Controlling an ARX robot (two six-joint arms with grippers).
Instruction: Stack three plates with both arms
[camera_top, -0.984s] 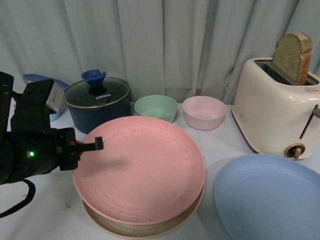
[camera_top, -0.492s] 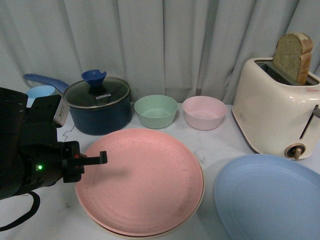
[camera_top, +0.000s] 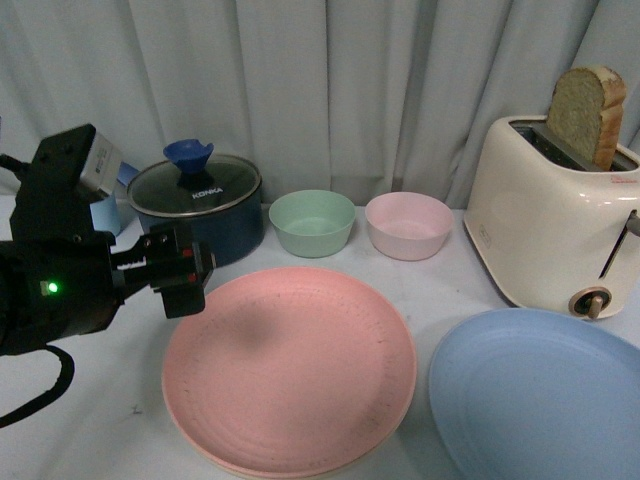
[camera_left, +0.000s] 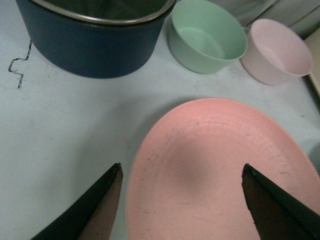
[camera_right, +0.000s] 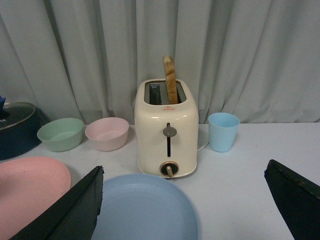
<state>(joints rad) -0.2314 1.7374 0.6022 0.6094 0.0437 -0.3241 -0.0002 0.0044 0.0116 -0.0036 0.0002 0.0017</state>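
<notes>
The pink plate (camera_top: 290, 370) lies flat in the middle of the table, with a thin pale rim of the cream plate (camera_top: 215, 460) showing under its near edge. At the right front lies the light blue plate (camera_top: 540, 395), apart from the stack. My left gripper (camera_top: 180, 268) hovers open above the pink plate's far-left rim, holding nothing. The left wrist view shows the pink plate (camera_left: 220, 170) below the spread left gripper (camera_left: 181, 165). In the right wrist view the right gripper (camera_right: 184, 167) is wide open above the blue plate (camera_right: 145, 207). The right arm is out of the front view.
A dark blue lidded pot (camera_top: 198, 205), a green bowl (camera_top: 312, 220) and a pink bowl (camera_top: 407, 224) stand behind the plates. A cream toaster (camera_top: 550, 225) holding bread is at the right, with a blue cup (camera_right: 223, 131) beside it. Grey curtains close off the back.
The pink plate, tilted up at its left rim a second ago, now lies flat on the cream plate. My left gripper has come off that rim and risen.
</notes>
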